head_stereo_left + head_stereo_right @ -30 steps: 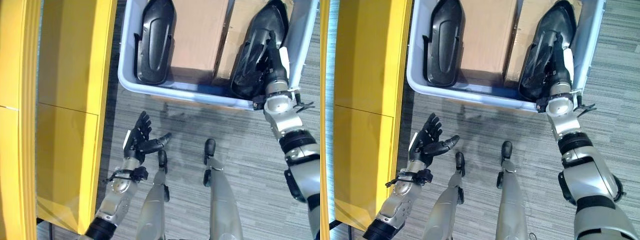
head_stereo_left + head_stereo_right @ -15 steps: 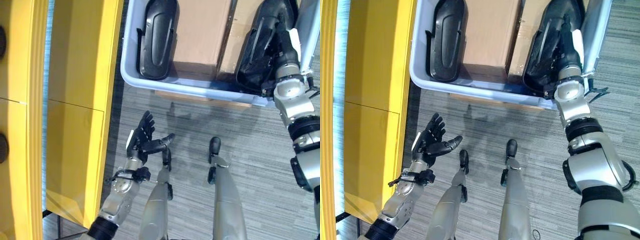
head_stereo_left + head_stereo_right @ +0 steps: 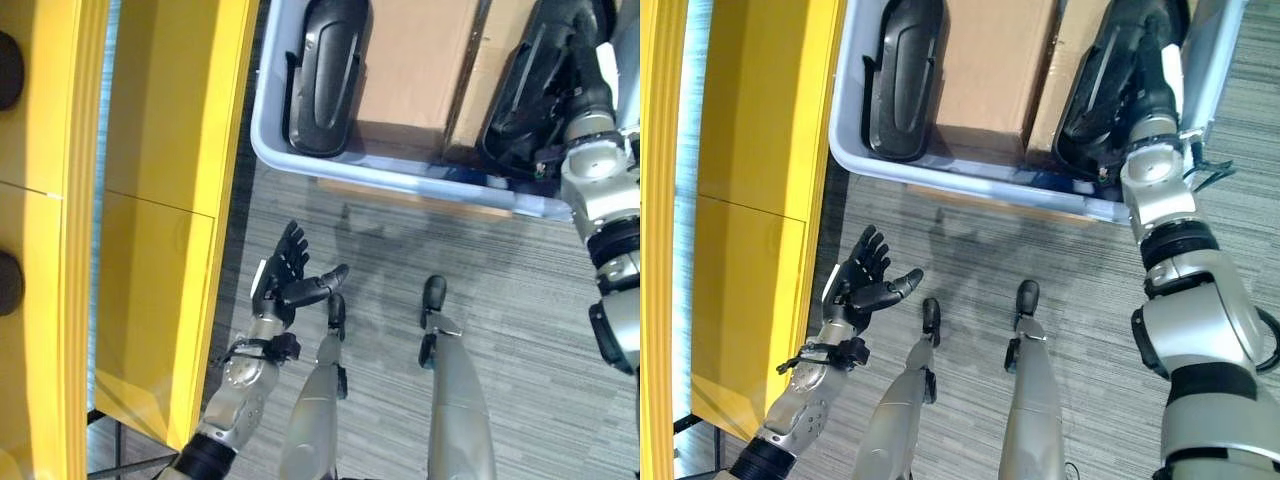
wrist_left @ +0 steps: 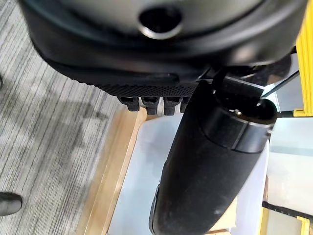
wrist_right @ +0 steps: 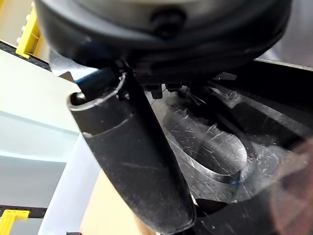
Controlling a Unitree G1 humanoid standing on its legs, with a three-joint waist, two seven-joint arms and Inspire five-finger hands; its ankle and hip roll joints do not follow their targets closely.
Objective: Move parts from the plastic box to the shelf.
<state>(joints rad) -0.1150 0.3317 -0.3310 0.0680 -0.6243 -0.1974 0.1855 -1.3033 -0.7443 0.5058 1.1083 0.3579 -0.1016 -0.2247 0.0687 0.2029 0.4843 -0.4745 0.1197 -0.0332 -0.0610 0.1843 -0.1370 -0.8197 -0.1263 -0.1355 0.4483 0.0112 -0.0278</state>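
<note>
— What stands at the left?
— A yellow metal shelf (image 3: 160,200); beside it the left hand (image 3: 283,283) hovers over grey carpet (image 3: 500,300), fingers spread, empty.
— And the parts?
— Two black moulded plastic parts (image 3: 325,75) lie in the pale blue plastic box (image 3: 400,178). The right hand (image 3: 1152,80) rests on the right one; grip unclear.

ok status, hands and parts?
Left hand open, idle over floor. Right hand in box on right part, grip unclear. Other part untouched.
</note>
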